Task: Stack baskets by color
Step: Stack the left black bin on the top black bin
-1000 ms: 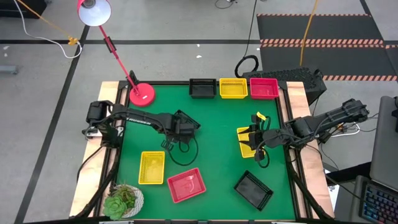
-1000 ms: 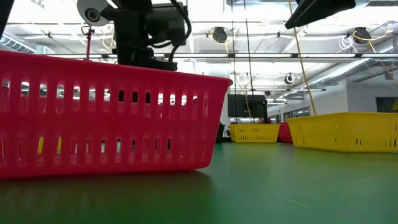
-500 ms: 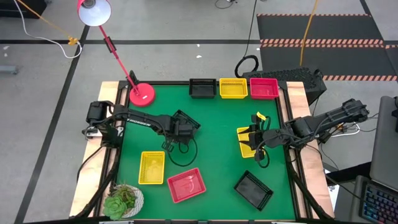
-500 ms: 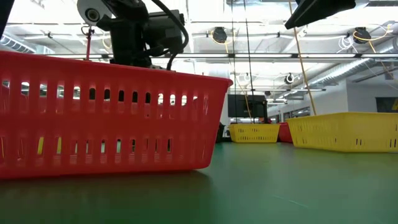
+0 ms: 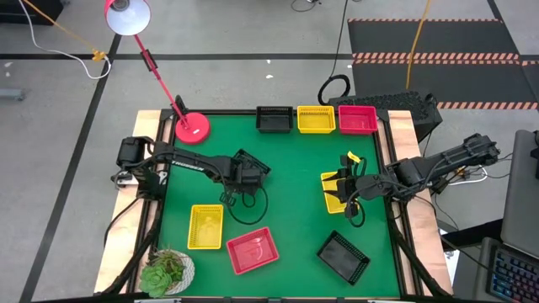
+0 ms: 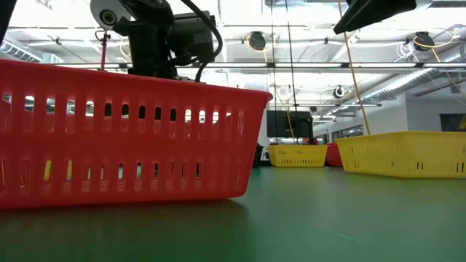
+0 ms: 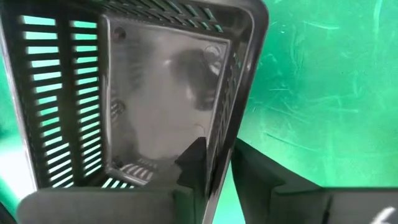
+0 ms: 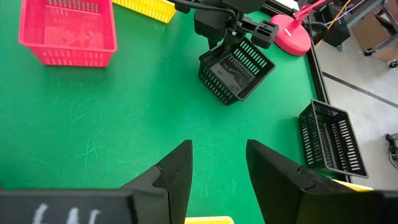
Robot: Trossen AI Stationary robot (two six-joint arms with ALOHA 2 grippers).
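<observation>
Left tool (image 7: pixel 214 165) tighter on black basket (image 7: pixel 134 93)

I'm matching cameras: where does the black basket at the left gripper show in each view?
High: black basket left of centre, under the left arm.
Low: not visible.
Left wrist: fills the left two thirds.
Right wrist: upper middle.
Landmark: red basket, front of table.

floor (image 5: pixel 219 76) grey, taped lines — ceiling (image 6: pixel 306 29) white, pipes | striped mat (image 5: pixel 438 57)
</observation>
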